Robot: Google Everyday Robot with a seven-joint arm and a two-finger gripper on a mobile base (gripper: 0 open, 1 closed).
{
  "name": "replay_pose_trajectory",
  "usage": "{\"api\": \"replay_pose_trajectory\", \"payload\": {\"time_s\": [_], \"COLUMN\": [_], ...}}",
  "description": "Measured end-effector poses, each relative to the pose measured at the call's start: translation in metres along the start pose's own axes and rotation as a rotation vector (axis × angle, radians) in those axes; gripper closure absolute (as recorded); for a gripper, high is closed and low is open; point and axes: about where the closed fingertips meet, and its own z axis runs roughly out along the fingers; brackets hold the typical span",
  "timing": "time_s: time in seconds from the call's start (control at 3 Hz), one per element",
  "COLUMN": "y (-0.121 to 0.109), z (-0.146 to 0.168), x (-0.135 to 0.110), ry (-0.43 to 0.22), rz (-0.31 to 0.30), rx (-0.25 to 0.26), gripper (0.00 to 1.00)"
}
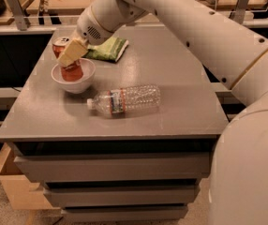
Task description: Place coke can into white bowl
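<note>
Single camera view. The camera is looking steeply down from high on the robot's side of the grey table [181, 83], facing its front edge and drawer fronts [110, 165], with a workbench [31, 18] running across the top. It is sitting close: the arm [195, 27] is filling the right side, reaching away to the gripper [70, 54], which is hanging over the white bowl [85, 81] at the table's far left.

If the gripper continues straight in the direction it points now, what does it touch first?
Probably the white bowl: the gripper's fingers are around the coke can, pointing down, and the can is tilted with its lower end in the bowl.
</note>
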Motion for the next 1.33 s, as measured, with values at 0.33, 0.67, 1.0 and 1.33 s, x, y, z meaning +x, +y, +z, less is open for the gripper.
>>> {"api": "replay_pose_trajectory", "payload": {"time_s": [0.33, 0.67, 1.0, 1.33], "y": [0.0011, 0.0022, 0.0034, 0.0050], "z": [0.0022, 0.0043, 0.0065, 0.0097], "x": [-0.0003, -0.0006, -0.0009, -0.0014], "ry": [0.001, 0.001, 0.002, 0.003], "rz": [-0.001, -0.002, -0.003, -0.004], "rx": [-0.004, -0.008, -0.012, -0.018], "gripper": [0.62, 0.39, 0.16, 0.00]}}
